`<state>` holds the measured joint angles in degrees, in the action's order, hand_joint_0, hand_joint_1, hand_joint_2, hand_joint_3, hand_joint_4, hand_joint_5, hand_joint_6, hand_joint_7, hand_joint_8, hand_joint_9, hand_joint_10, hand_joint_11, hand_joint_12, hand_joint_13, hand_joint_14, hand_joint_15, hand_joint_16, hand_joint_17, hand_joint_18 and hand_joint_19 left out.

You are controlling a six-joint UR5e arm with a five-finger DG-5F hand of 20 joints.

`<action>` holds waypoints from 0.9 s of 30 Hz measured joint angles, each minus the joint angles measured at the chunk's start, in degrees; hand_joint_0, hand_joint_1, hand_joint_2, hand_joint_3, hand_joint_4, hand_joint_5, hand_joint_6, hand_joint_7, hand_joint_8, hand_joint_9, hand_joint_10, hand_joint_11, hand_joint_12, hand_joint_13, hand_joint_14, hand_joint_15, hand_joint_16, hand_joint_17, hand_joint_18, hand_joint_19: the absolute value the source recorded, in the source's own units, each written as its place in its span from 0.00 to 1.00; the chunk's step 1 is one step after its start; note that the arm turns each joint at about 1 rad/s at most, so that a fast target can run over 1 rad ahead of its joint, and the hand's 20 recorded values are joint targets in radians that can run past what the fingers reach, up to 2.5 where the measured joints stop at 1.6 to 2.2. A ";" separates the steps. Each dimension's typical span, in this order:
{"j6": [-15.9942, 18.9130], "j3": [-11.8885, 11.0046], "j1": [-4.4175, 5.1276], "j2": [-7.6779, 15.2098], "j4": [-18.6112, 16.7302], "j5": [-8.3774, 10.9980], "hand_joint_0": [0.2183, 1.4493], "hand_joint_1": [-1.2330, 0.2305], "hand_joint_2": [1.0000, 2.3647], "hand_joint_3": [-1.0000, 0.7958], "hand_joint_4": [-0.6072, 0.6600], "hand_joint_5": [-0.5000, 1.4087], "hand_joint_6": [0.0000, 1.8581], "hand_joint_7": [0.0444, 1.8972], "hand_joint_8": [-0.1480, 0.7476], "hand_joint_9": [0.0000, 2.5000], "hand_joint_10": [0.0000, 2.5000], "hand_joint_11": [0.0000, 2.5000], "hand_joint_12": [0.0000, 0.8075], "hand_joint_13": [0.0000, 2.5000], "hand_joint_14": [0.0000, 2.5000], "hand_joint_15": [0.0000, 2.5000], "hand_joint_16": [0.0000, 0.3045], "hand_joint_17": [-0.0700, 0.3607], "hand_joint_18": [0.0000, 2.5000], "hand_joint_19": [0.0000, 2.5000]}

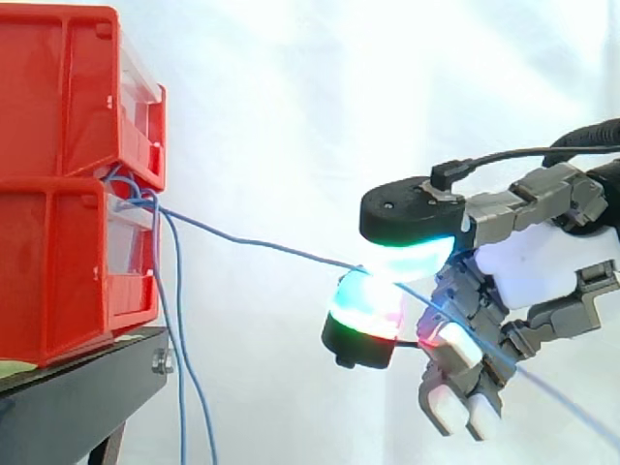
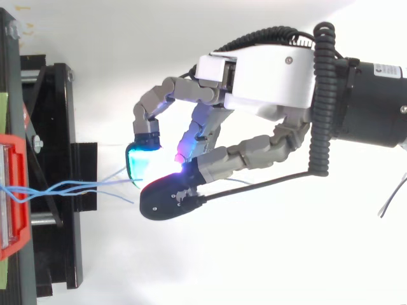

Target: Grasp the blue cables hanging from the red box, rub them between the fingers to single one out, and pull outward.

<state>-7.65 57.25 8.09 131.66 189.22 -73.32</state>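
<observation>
The red bins [image 1: 58,184] are a flat, bright red, with clear, pale drawer fronts [image 1: 131,237]. The blue cables [image 1: 252,242] running from them are thin and light blue (the strand crossing to the hand is the same shade as those hanging below the bins). Under the bins the stand [image 1: 77,397] is black, with a pale yellow-green strip [image 1: 17,368] at the bins' foot. Behind the bins the curtain [image 1: 291,97] is plain white. Opposite the bins, the hand [image 1: 542,266] has a white palm, grey fingers and black-shelled fingertips [image 1: 407,254] glowing cyan and green, the lower one also red and magenta.
</observation>
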 measured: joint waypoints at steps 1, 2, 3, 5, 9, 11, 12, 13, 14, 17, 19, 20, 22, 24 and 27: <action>0.00 -0.01 0.00 0.00 -0.01 0.00 0.30 0.30 0.01 0.53 0.48 0.22 0.47 0.60 0.53 0.53 0.01 0.26 0.53 0.45 0.01 0.19 0.20 0.47 0.42 0.19; 0.00 0.00 0.00 0.00 -0.03 0.01 0.30 0.30 0.01 0.53 0.48 0.22 0.47 0.60 0.54 0.53 0.01 0.26 0.53 0.45 0.01 0.19 0.20 0.48 0.42 0.19; 0.00 -0.01 0.00 0.00 -0.04 0.01 0.30 0.30 0.01 0.54 0.47 0.22 0.47 0.60 0.54 0.54 0.01 0.26 0.54 0.46 0.01 0.19 0.20 0.48 0.43 0.19; 0.00 -0.01 0.00 0.00 -0.05 0.04 0.30 0.29 0.01 0.56 0.45 0.23 0.47 0.61 0.55 0.54 0.01 0.25 0.55 0.46 0.01 0.19 0.21 0.49 0.44 0.19; 0.00 -0.01 0.00 0.00 0.03 0.15 0.29 0.29 0.01 0.57 0.42 0.23 0.46 0.62 0.54 0.50 0.01 0.23 0.56 0.45 0.01 0.18 0.21 0.50 0.44 0.18; 0.00 0.01 0.00 0.00 0.06 0.22 0.29 0.29 0.01 0.57 0.41 0.23 0.46 0.62 0.53 0.50 0.01 0.22 0.56 0.44 0.01 0.17 0.21 0.50 0.44 0.18; 0.00 0.01 0.00 0.00 0.07 0.24 0.29 0.29 0.01 0.57 0.41 0.23 0.46 0.62 0.53 0.48 0.01 0.21 0.57 0.43 0.01 0.17 0.21 0.50 0.44 0.18; 0.00 0.01 0.00 0.00 0.08 0.25 0.29 0.29 0.00 0.57 0.40 0.23 0.46 0.61 0.53 0.45 0.01 0.18 0.57 0.40 0.01 0.16 0.22 0.51 0.42 0.17; 0.00 0.01 0.01 0.00 0.09 0.26 0.29 0.29 0.00 0.57 0.40 0.23 0.46 0.61 0.53 0.44 0.01 0.18 0.57 0.39 0.01 0.16 0.22 0.51 0.42 0.17; 0.00 0.00 0.07 0.00 0.09 0.28 0.29 0.28 0.00 0.57 0.39 0.24 0.46 0.61 0.53 0.36 0.00 0.10 0.56 0.33 0.00 0.12 0.22 0.51 0.39 0.15; 0.00 0.00 0.07 0.00 0.09 0.28 0.29 0.28 0.00 0.57 0.38 0.24 0.46 0.60 0.52 0.31 0.00 0.05 0.56 0.30 0.00 0.10 0.22 0.51 0.37 0.13; 0.02 0.00 0.10 0.00 0.09 0.28 0.29 0.28 0.00 0.57 0.39 0.23 0.46 0.60 0.52 0.30 0.00 0.04 0.56 0.30 0.00 0.09 0.22 0.51 0.36 0.13; 0.10 0.00 0.16 0.00 0.10 0.29 0.29 0.28 0.00 0.57 0.38 0.23 0.46 0.60 0.52 0.27 0.00 0.01 0.54 0.27 0.00 0.08 0.21 0.50 0.35 0.11; 0.31 0.01 0.25 0.00 0.10 0.30 0.29 0.28 0.00 0.57 0.38 0.23 0.46 0.60 0.52 0.26 0.00 0.00 0.55 0.27 0.00 0.07 0.22 0.50 0.34 0.11; 1.40 0.02 0.47 0.00 0.21 0.25 0.29 0.28 0.00 0.56 0.38 0.23 0.46 0.60 0.51 0.25 0.00 0.00 0.55 0.26 0.00 0.07 0.22 0.50 0.34 0.11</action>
<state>-6.25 57.27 8.56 131.66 189.43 -73.07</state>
